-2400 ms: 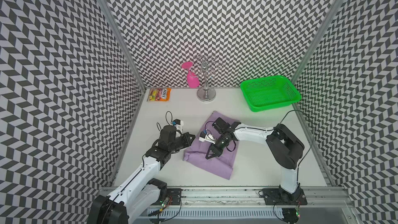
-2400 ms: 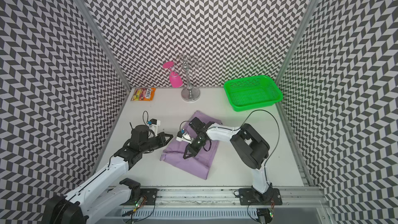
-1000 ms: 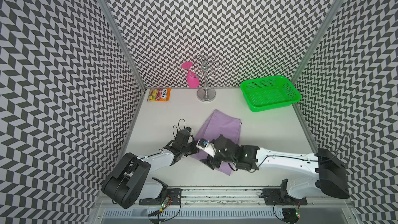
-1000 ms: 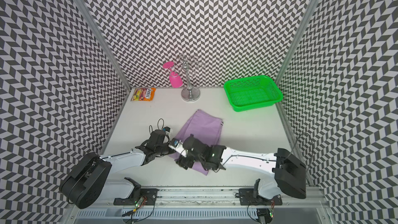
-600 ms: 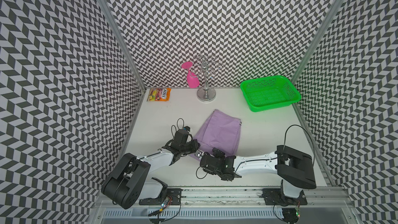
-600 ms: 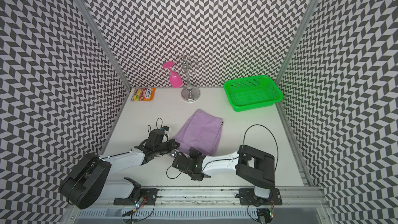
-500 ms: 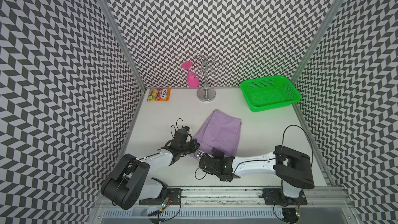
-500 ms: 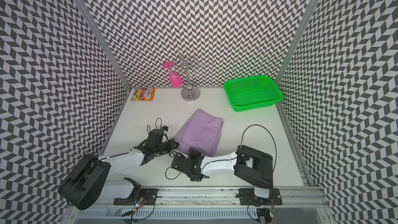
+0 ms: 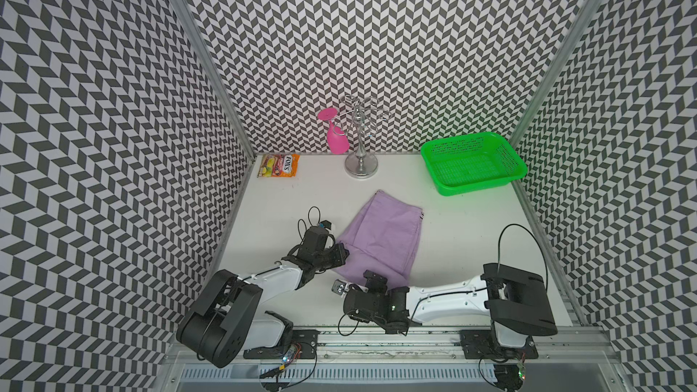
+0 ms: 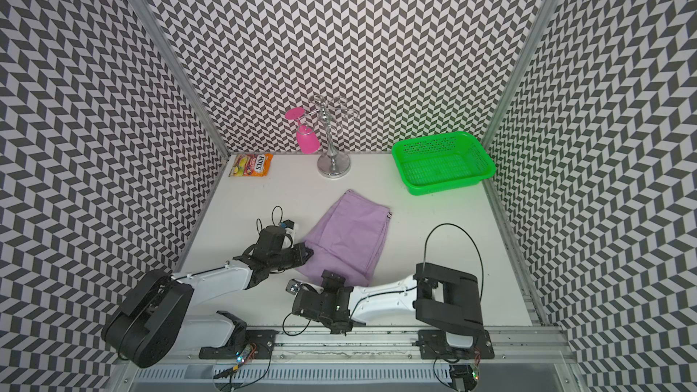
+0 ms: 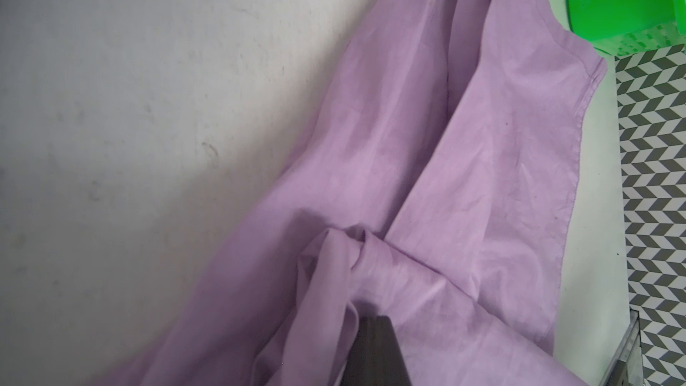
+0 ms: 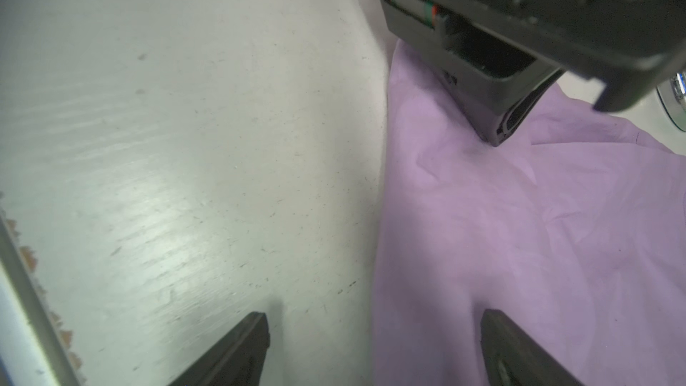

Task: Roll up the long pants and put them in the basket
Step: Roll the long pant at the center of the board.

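While the left gripper (image 9: 341, 253) clamps the long pants (image 9: 381, 235), the right gripper (image 12: 373, 315) gapes wide — empty.

1. You have the long pants (image 9: 381, 239) lying flat near the middle of the white table (image 9: 471, 250), visible in both top views.
2. You see lilac cloth folded into a roughly four-sided panel. It is set aslant, with one corner pointing away from the robot.
3. Look at the far right corner: a small dark-and-white striped trim (image 9: 421, 215) shows there, and stacked layer edges run down the right side.
4. The surface is mostly smooth with soft creases, and no roll is formed yet.
5. Your left gripper (image 9: 341, 252) pinches the near-left edge, which is bunched into a raised fold.
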